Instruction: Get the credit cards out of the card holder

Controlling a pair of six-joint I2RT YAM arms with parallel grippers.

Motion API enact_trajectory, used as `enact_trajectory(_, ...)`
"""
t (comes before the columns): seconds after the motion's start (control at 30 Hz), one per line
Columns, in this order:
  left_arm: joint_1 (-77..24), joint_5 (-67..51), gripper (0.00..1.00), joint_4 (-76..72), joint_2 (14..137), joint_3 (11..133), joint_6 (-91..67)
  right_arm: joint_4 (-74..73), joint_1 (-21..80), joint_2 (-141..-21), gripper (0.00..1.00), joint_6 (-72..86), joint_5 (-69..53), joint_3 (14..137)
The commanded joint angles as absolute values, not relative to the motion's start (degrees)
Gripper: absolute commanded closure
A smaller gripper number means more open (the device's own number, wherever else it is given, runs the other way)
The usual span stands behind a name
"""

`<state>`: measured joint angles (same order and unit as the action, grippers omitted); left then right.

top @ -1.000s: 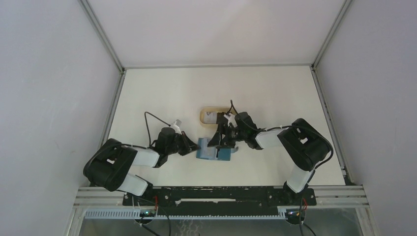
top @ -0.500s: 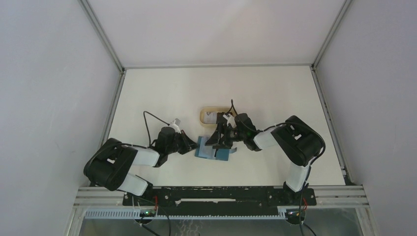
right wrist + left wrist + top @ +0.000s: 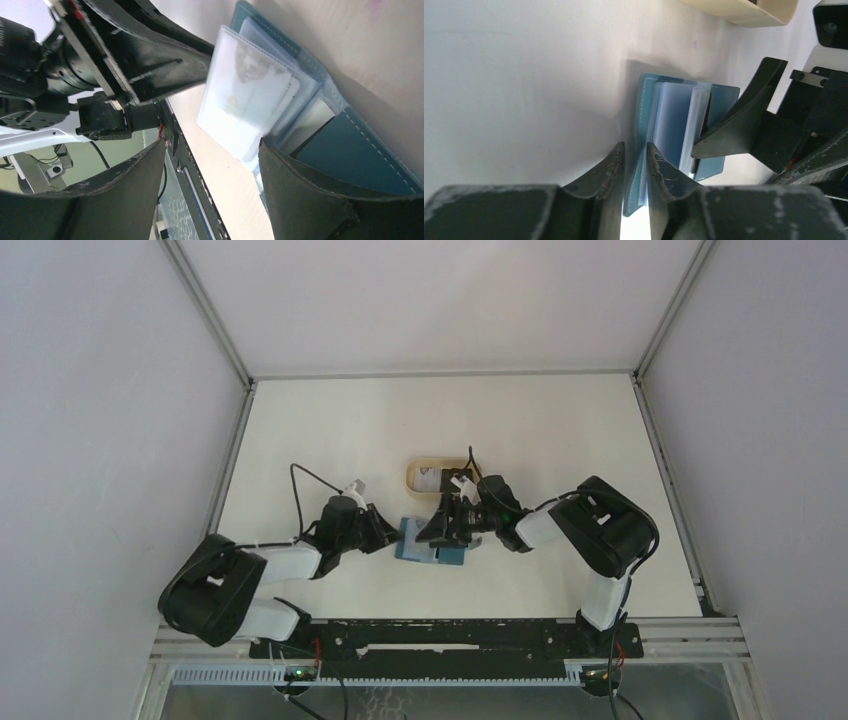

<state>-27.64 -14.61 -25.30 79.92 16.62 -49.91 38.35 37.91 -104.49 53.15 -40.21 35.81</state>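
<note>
The teal card holder [image 3: 432, 547] lies open on the table between my two grippers. In the left wrist view my left gripper [image 3: 634, 146] straddles the edge of the card holder's left cover [image 3: 644, 115], its jaws standing a narrow gap apart. Clear inner sleeves [image 3: 250, 95] fan up from the card holder [image 3: 360, 160], and a pale card [image 3: 260, 107] shows inside them. A dark edge [image 3: 306, 141] shows behind the sleeves. My right gripper [image 3: 212, 145] is wide open with nothing between its fingers. One of its fingers [image 3: 734, 117] rests its tip against the sleeves.
A tan oval tray [image 3: 412, 478] stands just behind the card holder with something pale in it; its rim [image 3: 744, 10] shows at the top of the left wrist view. White walls fence the table on three sides. The arms' base rail [image 3: 440, 635] runs along the near edge.
My left gripper's jaws have eased apart on the cover. The card holder and both grippers have shifted slightly left.
</note>
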Motion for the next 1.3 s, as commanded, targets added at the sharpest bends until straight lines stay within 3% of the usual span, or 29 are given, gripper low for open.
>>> enact_trajectory(0.0,-27.95,-4.68,0.67,-5.72,73.78,18.75,-44.22,42.21,37.77,-104.2,0.23,52.38,-41.61,33.96)
enact_trajectory(0.2,-27.95,-1.7,0.55,1.3,65.48,20.17,-44.96,44.47,37.14,-105.33,0.23,52.16,-41.82,32.17)
enact_trajectory(0.53,-27.95,-13.63,0.53,-5.08,57.58,20.85,-51.4,48.05,36.31,-107.03,0.24,52.03,-42.19,30.13)
enact_trajectory(0.73,-27.93,-13.15,0.51,-1.97,55.38,22.97,-50.67,47.62,35.96,-103.96,0.24,51.58,-42.3,29.88)
enact_trajectory(0.97,-28.23,-13.95,0.53,-3.6,57.35,23.37,-51.68,32.8,33.4,-90.5,0.21,45.24,-40.08,29.88)
enact_trajectory(1.13,-28.21,-14.1,0.53,-3.31,57.82,24.51,-51.33,13.86,32.09,-78.54,0.17,35.98,-31.28,31.2)
enact_trajectory(1.27,-28.38,-14.76,0.53,-4.56,59.17,24.61,-51.39,6.44,31.11,-76.95,0.16,31.77,-27.0,31.09)
